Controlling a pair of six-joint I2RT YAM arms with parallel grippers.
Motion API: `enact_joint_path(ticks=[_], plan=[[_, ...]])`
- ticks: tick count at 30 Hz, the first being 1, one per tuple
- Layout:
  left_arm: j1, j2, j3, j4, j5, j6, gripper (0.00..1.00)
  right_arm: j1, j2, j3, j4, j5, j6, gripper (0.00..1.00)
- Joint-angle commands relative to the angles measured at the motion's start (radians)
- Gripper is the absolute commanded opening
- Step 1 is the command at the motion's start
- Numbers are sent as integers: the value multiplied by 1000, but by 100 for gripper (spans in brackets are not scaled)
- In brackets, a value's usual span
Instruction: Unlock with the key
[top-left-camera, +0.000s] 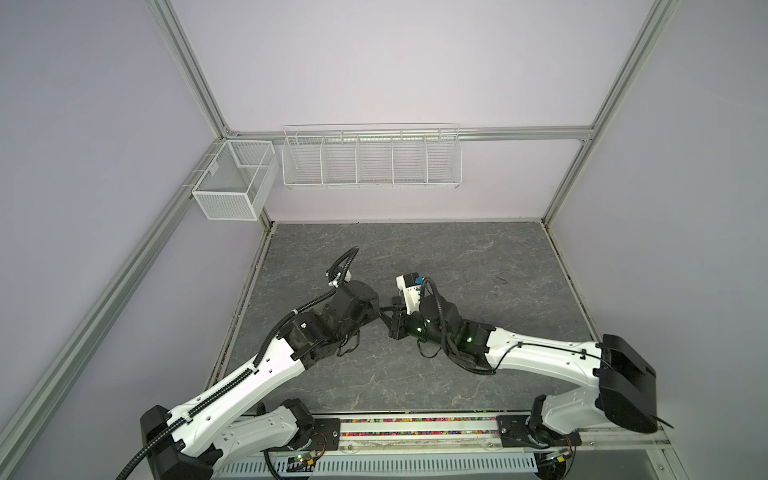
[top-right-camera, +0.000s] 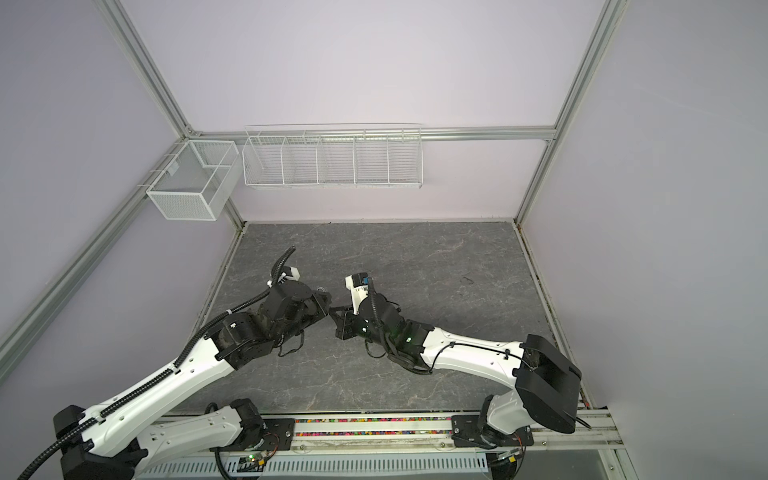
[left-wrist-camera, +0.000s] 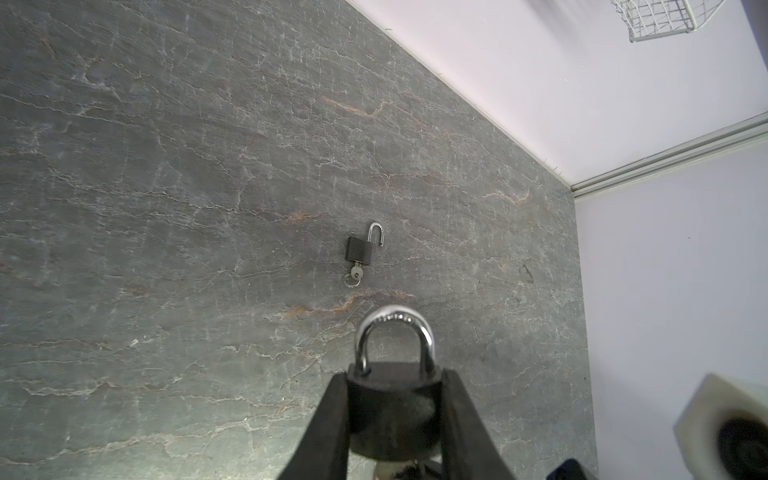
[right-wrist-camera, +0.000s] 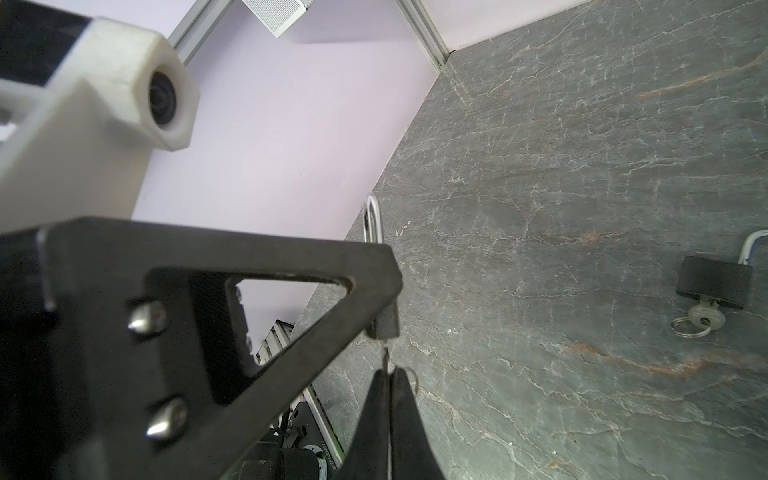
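**Two grippers meet over a shut padlock, key at its base**

The left gripper clamps the black body of a padlock between its fingers, and the steel shackle rises past the fingertips with both legs seated in the body. Just beside it, the right gripper is pinched tight on a thin key, whose ring shows at the fingertips. The key's tip reaches the bottom of the held lock, though how far it has entered cannot be told. Ahead of the left gripper and well apart from both, a second padlock lies on the grey stone-patterned table, its shackle sprung open and its own key in it.
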Motion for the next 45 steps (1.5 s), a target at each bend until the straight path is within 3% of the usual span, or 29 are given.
enact_joint_path(ticks=[1,8,16,26,29,35,45], plan=[[-35,-1,9,10,33,0,0,-7,-12,18,72,10,-24,6],[-72,14,4,15,52,-10,0,-9,-15,48,74,6,-56,6],[-69,12,57,17,-19,20,0,-7,-16,14,33,-2,-36,6],[-70,9,59,42,-36,19,0,-6,-45,2,32,-12,-36,16],[-69,9,48,53,-27,13,0,-7,-50,2,23,-2,-40,12],[-69,3,48,52,-36,13,0,-6,-66,-6,11,18,-42,16],[-69,-2,31,76,-34,2,0,-10,-67,-16,53,-15,-20,6]])
